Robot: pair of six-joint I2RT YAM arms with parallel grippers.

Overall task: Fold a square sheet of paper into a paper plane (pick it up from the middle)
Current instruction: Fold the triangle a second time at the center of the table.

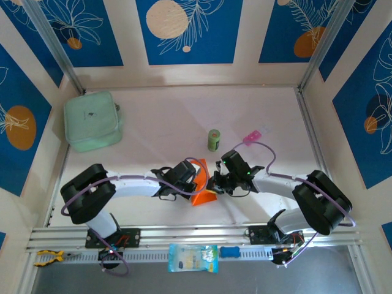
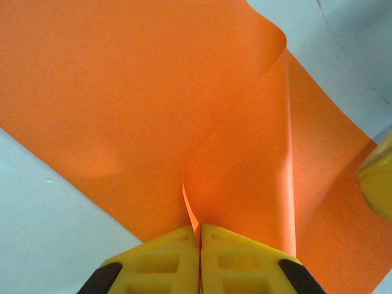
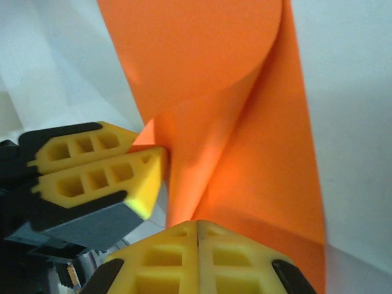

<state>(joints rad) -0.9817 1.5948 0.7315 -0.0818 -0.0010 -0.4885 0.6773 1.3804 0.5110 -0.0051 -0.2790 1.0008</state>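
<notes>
The square sheet of paper (image 1: 204, 195) is bright orange and stands bent up off the white table between the two arms. In the left wrist view the sheet (image 2: 153, 92) curls upward, and my left gripper (image 2: 200, 229) is shut with a paper edge pinched between its yellow fingers. In the right wrist view my right gripper (image 3: 197, 223) is shut at the foot of the curled sheet (image 3: 245, 122), whose lower edge runs into its fingertips. The left gripper's fingers (image 3: 98, 165) pinch the sheet just to its left. From above, left gripper (image 1: 197, 179) and right gripper (image 1: 215, 182) meet over the paper.
A mint-green pouch (image 1: 92, 120) lies at the back left. A small green can (image 1: 213, 139) and a pink packet (image 1: 252, 138) sit just beyond the grippers. On the near rail lie a blue-and-white packet (image 1: 192, 257) and yellow-handled pliers (image 1: 48, 257).
</notes>
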